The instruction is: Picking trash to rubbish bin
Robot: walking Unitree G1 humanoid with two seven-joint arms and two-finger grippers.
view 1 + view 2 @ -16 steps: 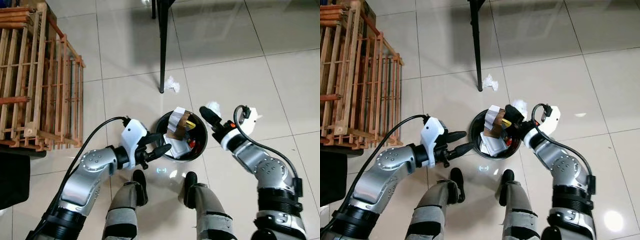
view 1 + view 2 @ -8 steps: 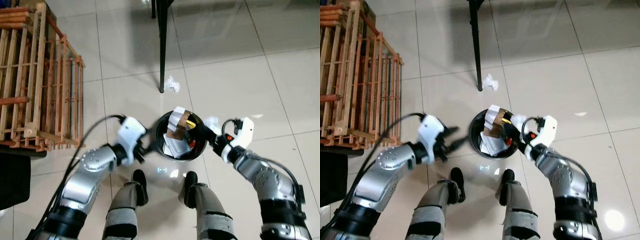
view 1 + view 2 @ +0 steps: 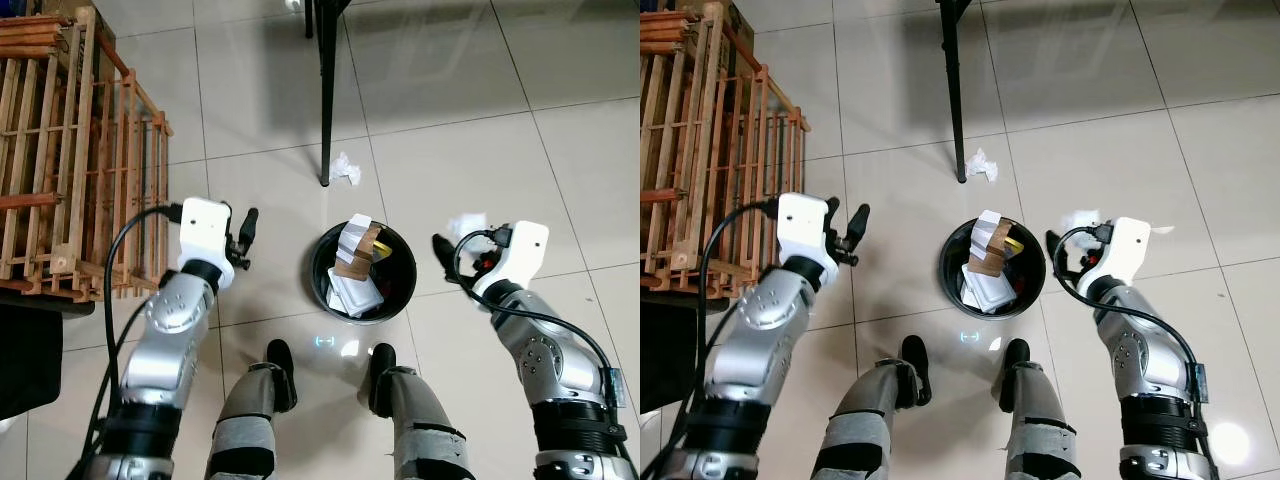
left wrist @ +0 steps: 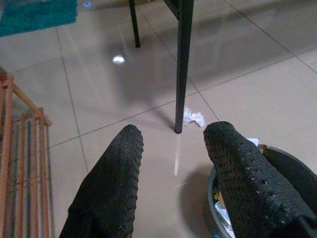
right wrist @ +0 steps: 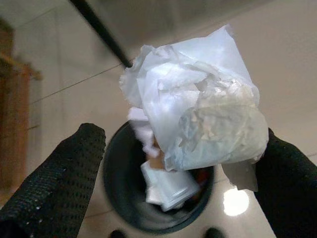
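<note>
The round black rubbish bin (image 3: 362, 272) stands on the pale tiled floor (image 3: 560, 130) just ahead of the robot's feet, and it is already well filled: folded white paper, a brown cardboard piece (image 3: 355, 256) and other scraps stick up past its rim. So part of the job looks done.

The right tool (image 5: 163, 163) sits to the right of the bin, near its rim. In the right wrist view a crumpled white plastic-and-tissue wad (image 5: 198, 104) fills the space between its black fingers (image 5: 54, 178), with the bin's mouth showing beyond it. The wad seems lodged against the finger on one side while a gap shows on the other, so I cannot tell whether it is truly clamped or merely resting there. In the head view it shows as a white lump (image 3: 466, 224) to the right of the bin, not over its mouth. By my reckoning this piece has yet to go in.

The left tool (image 4: 173, 148) is raised to the left of the bin, its two fingers apart with nothing between them, pointing toward the far side.

Farther off, a small crumpled white paper ball (image 3: 344, 169) lies on the floor right beside the foot of a thin black metal leg (image 3: 326, 95). That one is untouched and still wants collecting. A slatted wooden crate (image 3: 75, 160) stands at the far left.
</note>
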